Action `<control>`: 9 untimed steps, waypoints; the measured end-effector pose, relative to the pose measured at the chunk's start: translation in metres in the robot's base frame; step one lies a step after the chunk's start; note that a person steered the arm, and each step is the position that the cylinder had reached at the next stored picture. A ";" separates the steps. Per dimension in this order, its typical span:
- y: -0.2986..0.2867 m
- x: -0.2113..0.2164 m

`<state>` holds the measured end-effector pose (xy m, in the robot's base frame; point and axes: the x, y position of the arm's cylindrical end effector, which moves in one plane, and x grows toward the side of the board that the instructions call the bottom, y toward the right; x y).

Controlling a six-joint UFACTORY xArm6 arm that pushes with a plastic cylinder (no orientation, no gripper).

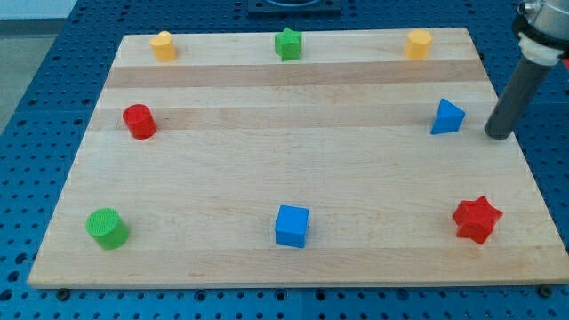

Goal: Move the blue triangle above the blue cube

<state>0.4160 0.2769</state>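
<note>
Wooden tabletop point(267, 178) seen from above at an angle, on a blue perforated base point(53, 71). Eight small blocks spread along its edges.

Blue triangle point(447, 116) at the view's right side, a little above the middle height, near the right edge. Blue cube point(292, 226) at the view's bottom centre, well apart from the triangle, lower and far to its left.

Dark rod coming down from the view's top right corner; my tip point(500, 135) just to the right of the blue triangle, close but with a small gap visible, not touching. Tip placed near the right border of the tabletop. No pincer on this arm, so nothing to report as open or closed, only the plain rod.

Other blocks: yellow block point(163, 45) at top left, green star point(288, 43) at top centre, second yellow block point(418, 44) at top right, red cylinder point(140, 121) at left, green cylinder point(107, 228) at bottom left, red star point(476, 219) at bottom right, below the triangle.
</note>
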 end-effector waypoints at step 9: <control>-0.156 0.008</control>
<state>0.4242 0.1210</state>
